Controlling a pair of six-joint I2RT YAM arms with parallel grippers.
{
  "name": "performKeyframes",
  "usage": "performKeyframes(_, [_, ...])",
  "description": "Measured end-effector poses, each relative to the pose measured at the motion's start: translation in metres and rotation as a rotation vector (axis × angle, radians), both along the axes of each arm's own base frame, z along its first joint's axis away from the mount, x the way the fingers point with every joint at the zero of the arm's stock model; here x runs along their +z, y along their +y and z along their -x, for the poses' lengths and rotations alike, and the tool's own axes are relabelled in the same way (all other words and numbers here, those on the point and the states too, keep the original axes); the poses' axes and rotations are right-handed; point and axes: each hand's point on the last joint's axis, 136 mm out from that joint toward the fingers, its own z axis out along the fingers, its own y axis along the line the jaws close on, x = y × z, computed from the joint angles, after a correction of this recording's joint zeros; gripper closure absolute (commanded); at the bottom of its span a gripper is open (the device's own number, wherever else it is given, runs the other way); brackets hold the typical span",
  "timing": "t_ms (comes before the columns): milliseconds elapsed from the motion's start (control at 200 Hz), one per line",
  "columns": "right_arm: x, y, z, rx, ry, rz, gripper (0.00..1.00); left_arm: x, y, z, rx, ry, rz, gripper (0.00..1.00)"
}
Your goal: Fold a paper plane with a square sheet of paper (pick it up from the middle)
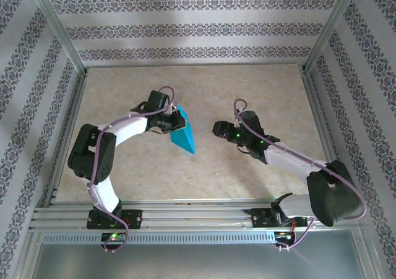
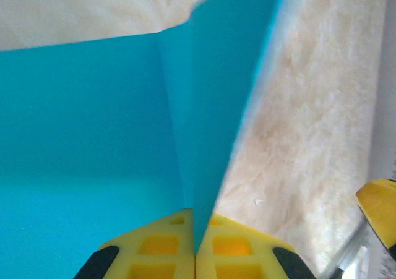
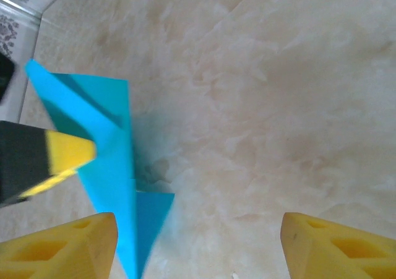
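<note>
Paper [image 1: 184, 135] is clamped in the L gripper [image 1: 172, 123], whose jaws are closed flat on it. In the L wrist view the sheet is seen pinched between the yellow fingers, w/ a crease running up from the grip. It is already folded to a pointed, dart-like shape. It sticks out from the L gripper on the side facing the R gripper [image 1: 218, 129], tip furthest from the L gripper. It is carried over the table [image 1: 247, 87]. A shadow is seen under it in the R wrist view, but whether the tip touches down can't be told.

The R gripper is kept apart from the L gripper, just past the paper, w/ fingers spread wide & nothing between them.

Handling, as judged:
- V. light & thin, so no real grip force is needed.
- Flat single-layer panels are likely floppy. More stiffness is expected along creases & where layers are stacked.
- The surface looks smooth, so slip is likely under a loose pinch.
- Any crush or stray bend would prob. stay in for good.

A 2nd hold is best taken on the layered fold, close beside the L gripper's pinch, not on the thin tip or a loose flap. If pulled or twisted against the L gripper, the paper could be torn or buckled.
</note>
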Motion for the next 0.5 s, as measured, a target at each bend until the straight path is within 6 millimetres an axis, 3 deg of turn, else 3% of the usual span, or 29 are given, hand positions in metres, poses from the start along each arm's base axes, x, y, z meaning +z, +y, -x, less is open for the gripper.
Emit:
performKeyframes(115, [0.0, -0.01, -0.004, -0.028, -0.01, 0.02, 0.24, 0.022, 0.027, -0.007, 0.025, -0.012, -0.202, 0.92])
performKeyframes(305, [0.002, -0.023, -0.009, -0.072, -0.026, 0.05, 0.22, 0.046, 0.083, 0.001, 0.068, 0.006, -0.589, 0.92])
performKeyframes(420, [0.007, -0.028, -0.012, -0.094, -0.04, 0.055, 0.22, 0.058, 0.105, 0.003, 0.074, 0.006, -0.816, 0.91])
performKeyframes(500, [0.01, -0.031, -0.013, -0.105, -0.048, 0.055, 0.22, 0.055, 0.115, 0.003, 0.064, 0.018, -0.959, 0.91])
